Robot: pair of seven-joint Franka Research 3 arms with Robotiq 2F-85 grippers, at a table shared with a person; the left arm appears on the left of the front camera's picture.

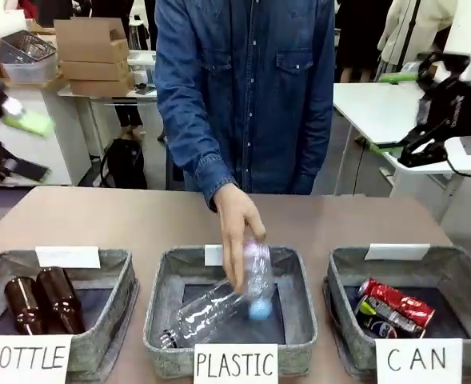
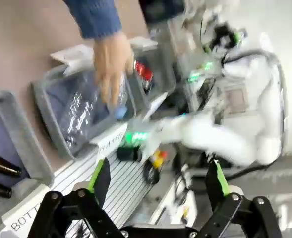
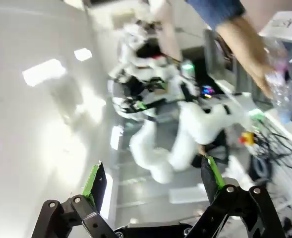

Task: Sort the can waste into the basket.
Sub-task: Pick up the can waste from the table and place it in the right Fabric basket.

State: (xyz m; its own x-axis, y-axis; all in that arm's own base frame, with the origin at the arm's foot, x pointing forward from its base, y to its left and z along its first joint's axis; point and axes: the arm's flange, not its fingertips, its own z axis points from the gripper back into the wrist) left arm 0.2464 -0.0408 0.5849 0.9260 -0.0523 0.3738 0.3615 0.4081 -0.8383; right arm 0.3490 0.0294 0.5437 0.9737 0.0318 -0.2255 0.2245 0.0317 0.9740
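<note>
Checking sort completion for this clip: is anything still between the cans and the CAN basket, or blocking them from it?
Nothing visible does. The red can and the dark can already lie inside the CAN basket. The person's hand is over the PLASTIC basket, lowering a clear bottle, apart from the cans.

three baskets (image 1: pixel 299 276), two cans (image 1: pixel 395 306), two brown bottles (image 1: pixel 43 300), two plastic bottles (image 1: pixel 207 312)

Brown table (image 1: pixel 139 216), three grey baskets (image 1: pixel 427 264)

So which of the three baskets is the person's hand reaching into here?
The middle basket, carded "PLASTIC": the hand is lowering a clear bottle into it. The "BOTTLE" basket holds brown bottles, the "CAN" basket two cans.
</note>
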